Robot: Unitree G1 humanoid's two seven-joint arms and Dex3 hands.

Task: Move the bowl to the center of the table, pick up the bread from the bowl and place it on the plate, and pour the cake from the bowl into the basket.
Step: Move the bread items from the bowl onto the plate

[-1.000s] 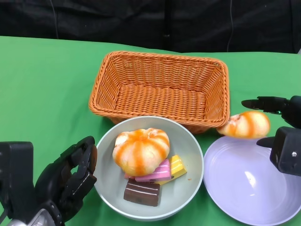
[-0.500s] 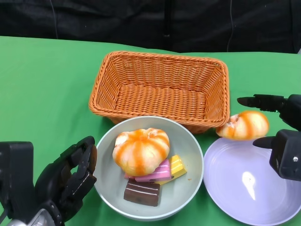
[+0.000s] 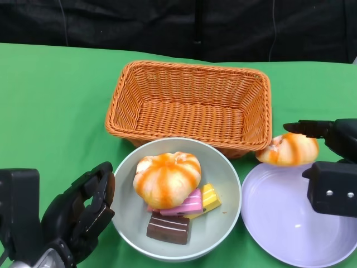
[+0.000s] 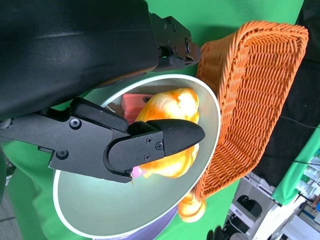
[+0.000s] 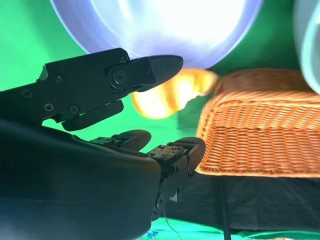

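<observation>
The pale green bowl [image 3: 231,184] stands mid-table in front of the basket. It holds a big orange-striped bread [image 3: 167,178] and pink, yellow and chocolate cake pieces [image 3: 167,228]. A smaller striped bread [image 3: 287,149] lies at the far rim of the lilac plate [image 3: 290,223], by the basket's corner. My right hand [image 3: 334,178] has its fingers spread around that bread. In the right wrist view, green shows between the bread [image 5: 170,95] and the lower fingers [image 5: 192,147]. My left hand [image 3: 78,218] sits beside the bowl's left rim, fingers apart, holding nothing.
The empty orange wicker basket [image 3: 189,67] stands just behind the bowl, and its near wall almost touches the bowl's rim. Green cloth covers the table, with open cloth to the far left. A dark backdrop lies beyond the table's far edge.
My right hand has sunk a little and shifted left over the plate. The small bread has edged slightly left. My left hand and the bowl have not moved.
</observation>
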